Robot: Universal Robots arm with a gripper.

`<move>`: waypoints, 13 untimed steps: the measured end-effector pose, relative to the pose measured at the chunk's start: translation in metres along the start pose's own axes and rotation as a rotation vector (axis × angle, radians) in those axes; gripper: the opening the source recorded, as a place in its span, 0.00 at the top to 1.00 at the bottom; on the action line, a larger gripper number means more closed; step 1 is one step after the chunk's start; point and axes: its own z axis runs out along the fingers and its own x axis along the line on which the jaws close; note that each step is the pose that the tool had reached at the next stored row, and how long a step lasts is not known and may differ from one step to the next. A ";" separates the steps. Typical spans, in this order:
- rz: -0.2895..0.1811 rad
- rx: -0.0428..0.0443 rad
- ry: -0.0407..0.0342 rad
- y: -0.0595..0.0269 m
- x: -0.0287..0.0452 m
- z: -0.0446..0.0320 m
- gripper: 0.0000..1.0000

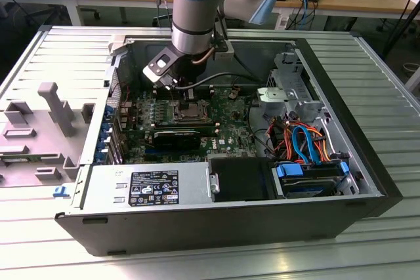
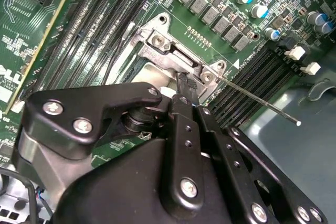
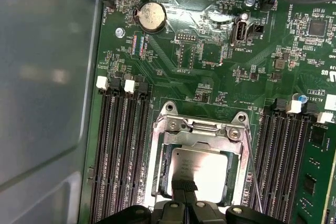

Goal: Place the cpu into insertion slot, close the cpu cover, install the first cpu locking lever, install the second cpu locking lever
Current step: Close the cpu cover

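The cpu (image 3: 207,169), a silvery square chip, lies in the insertion slot (image 1: 190,111) on the green board. The cpu cover (image 3: 202,139) is a silver frame lying down around the chip, which shows through its window. My gripper (image 3: 184,186) is shut, its black fingertips together with nothing between them. They sit just over the chip's near edge; whether they touch it I cannot tell. In the second wrist view my gripper (image 2: 186,83) is by the cover's hinge end (image 2: 168,51). A thin metal locking lever (image 2: 262,103) sticks out free beside the socket, and it also shows in the first wrist view (image 3: 252,174).
Long black memory slots (image 3: 123,150) flank the socket on both sides. A coin battery (image 3: 151,15) sits farther along the board. The case wall (image 3: 47,77) is close by. A power supply (image 1: 147,188) and a drive cage with coloured cables (image 1: 305,142) fill the case's near side.
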 end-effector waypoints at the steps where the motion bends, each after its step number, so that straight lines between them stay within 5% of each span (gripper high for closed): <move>1: 0.000 -0.0003 0.0004 0.0000 0.0001 -0.0005 0.89; 5: 0.000 -0.0009 0.0021 -0.0008 0.0000 -0.0079 0.89; 9: -0.001 -0.0011 0.0046 -0.0032 -0.0130 -0.0059 0.89; 13: -0.001 -0.0013 0.0058 -0.0030 -0.0139 -0.0021 0.89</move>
